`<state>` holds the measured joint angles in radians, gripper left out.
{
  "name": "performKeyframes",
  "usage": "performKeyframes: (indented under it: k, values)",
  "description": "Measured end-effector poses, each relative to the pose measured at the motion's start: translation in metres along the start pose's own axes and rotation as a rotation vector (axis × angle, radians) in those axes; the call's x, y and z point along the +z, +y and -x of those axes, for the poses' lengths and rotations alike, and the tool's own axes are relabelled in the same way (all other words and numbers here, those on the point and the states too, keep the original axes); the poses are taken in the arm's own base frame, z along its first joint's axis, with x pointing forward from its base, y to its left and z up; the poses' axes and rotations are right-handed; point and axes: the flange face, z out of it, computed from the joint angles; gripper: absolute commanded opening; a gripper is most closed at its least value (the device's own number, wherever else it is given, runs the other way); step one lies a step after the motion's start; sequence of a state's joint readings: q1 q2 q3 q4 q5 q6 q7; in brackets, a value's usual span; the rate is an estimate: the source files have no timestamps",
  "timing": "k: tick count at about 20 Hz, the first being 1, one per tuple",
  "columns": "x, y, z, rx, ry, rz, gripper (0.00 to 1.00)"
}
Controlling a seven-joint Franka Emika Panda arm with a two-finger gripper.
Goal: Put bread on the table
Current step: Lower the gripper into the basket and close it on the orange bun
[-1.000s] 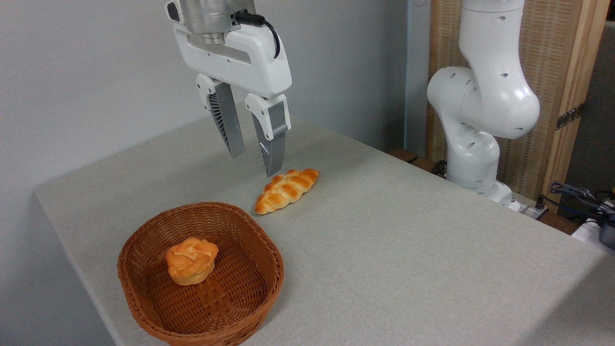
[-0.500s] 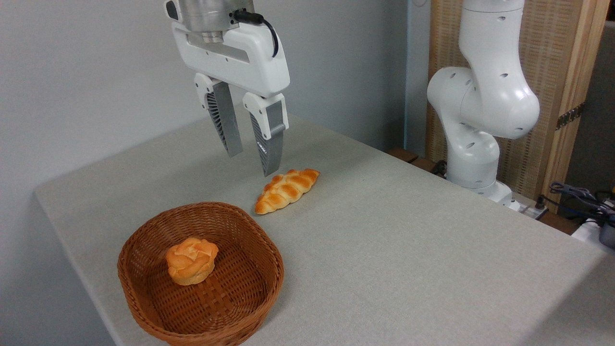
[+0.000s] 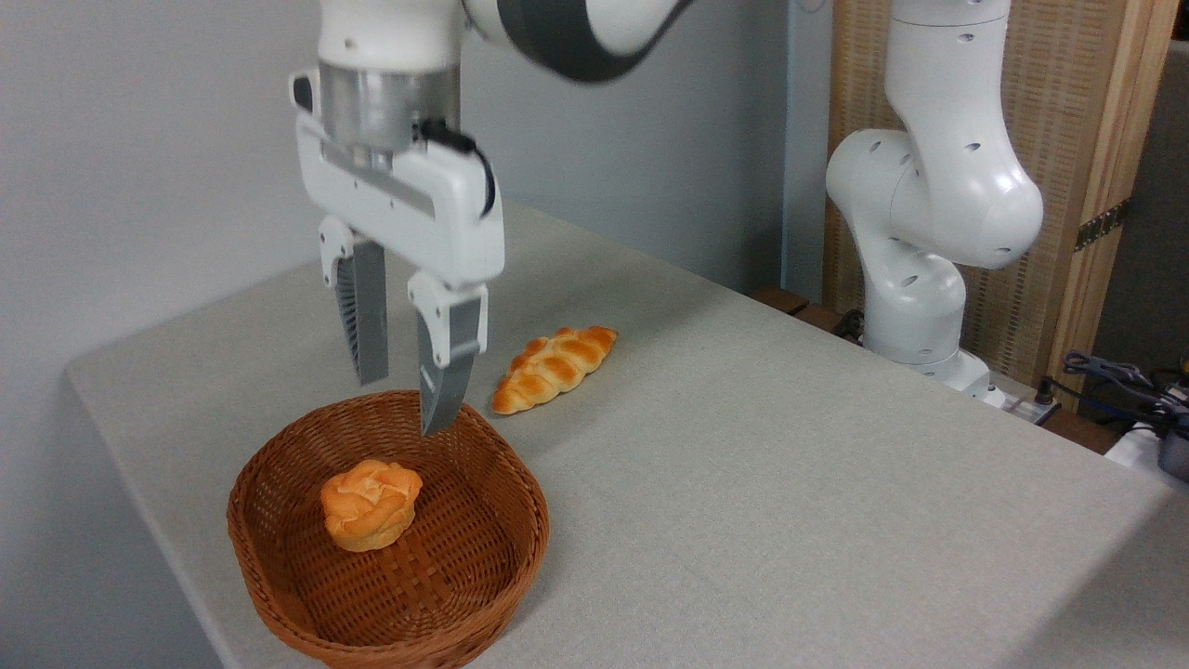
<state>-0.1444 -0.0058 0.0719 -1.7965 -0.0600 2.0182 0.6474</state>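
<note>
Gripper [image 3: 406, 405] hangs empty, jaws parted, over the far rim of the wicker basket [image 3: 520, 492]; the bread [image 3: 370, 503] sits inside, just below and slightly left of the fingertips in frame.

Robotics lab setup: white Franka arm base [image 3: 929, 223] right of the gripper [image 3: 404, 404], cloth-covered table [image 3: 790, 483] beneath it, loose cables [image 3: 1115, 381] far right, bare grey wall [image 3: 139, 139] behind.

The table [image 3: 743, 483] bears a wicker basket [image 3: 279, 576] and braided loaf [image 3: 555, 368].
</note>
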Motion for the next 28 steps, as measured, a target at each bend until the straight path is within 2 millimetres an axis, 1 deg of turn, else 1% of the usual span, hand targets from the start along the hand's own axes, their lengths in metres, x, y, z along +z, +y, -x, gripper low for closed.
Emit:
performKeyframes:
  k: [2, 7, 12, 15, 18, 23, 24, 25, 28]
  values:
    - [0.016, 0.009, -0.004, 0.009, 0.012, 0.007, 1.0]
    - [0.044, 0.028, -0.015, 0.036, 0.045, 0.002, 1.0]
    - [0.065, 0.03, -0.021, 0.038, 0.051, 0.006, 1.0]
    - [0.086, 0.035, -0.028, 0.049, 0.05, 0.007, 1.0]
    - [0.106, 0.036, -0.029, 0.051, 0.026, 0.02, 1.0]
    - [0.126, 0.037, -0.029, 0.052, 0.003, 0.033, 0.99]
    - [0.128, 0.038, -0.031, 0.055, 0.008, 0.031, 0.94]
    - [0.129, 0.039, -0.032, 0.058, 0.014, 0.027, 0.84]
    - [0.134, 0.042, -0.035, 0.063, 0.017, 0.027, 0.46]
